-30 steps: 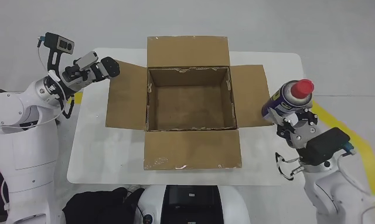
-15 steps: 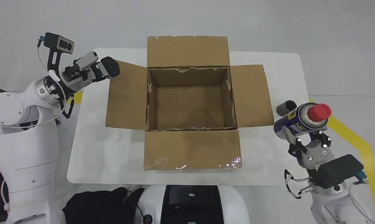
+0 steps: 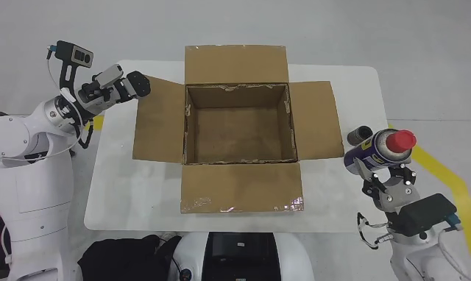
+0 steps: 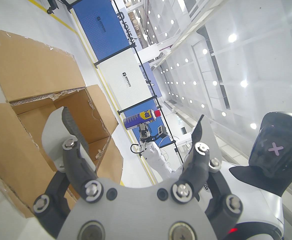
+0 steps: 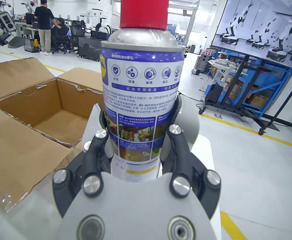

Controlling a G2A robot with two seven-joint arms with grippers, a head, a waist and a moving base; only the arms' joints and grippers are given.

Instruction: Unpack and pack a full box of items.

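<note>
At table's left edge: left gripper (image 3: 140,84) just off box's left flap, fingers spread, nothing between them. Centre: cardboard box (image 3: 158,119) on white table (image 3: 110,185), four flaps folded outward. Right: right gripper (image 5: 139,126) clamped around blue spray can (image 3: 379,150), red-capped, near right flap, outside box.

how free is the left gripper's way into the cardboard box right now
Probably free, yes. The left gripper is open and empty beside the cardboard box, whose flaps lie folded outward. The right gripper holds the spray can off at the far side.
</note>
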